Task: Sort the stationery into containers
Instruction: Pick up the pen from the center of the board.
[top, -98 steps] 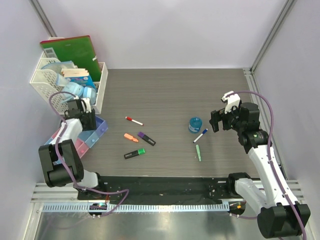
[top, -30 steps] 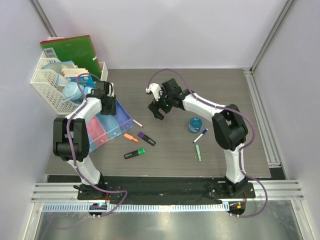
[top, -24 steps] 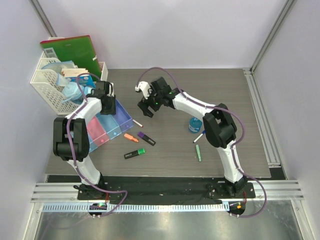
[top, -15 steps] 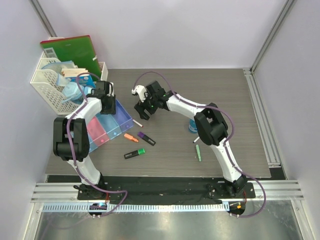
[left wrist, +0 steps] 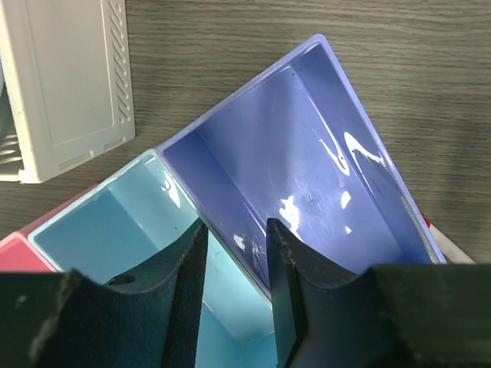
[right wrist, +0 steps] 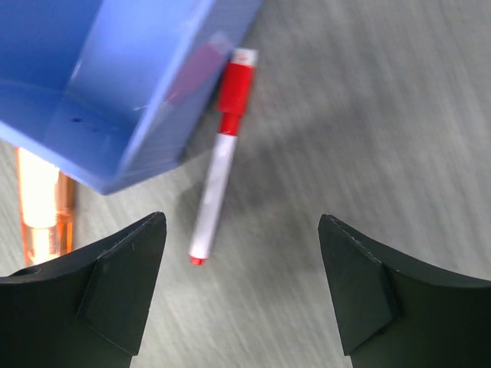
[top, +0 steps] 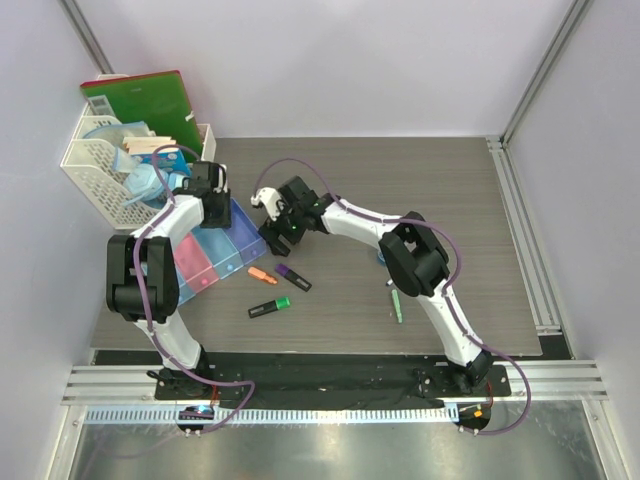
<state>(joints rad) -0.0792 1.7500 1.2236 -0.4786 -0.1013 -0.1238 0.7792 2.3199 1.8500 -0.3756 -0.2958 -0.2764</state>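
We're hanging the right end effector [right wrist: 242, 253], wide open, over the prob. light, stiff, slick red-capped marker [right wrist: 219, 184], targeting mid-barrel; left end effector [left wrist: 234, 230] is clamping the bins [left wrist: 230, 103].

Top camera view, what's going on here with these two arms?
The left end effector clamps the wall between the purple bin and the light blue bin. The right end effector hangs open over the red-capped marker, which lies on the table beside the purple bin. What shows of both bins is empty.
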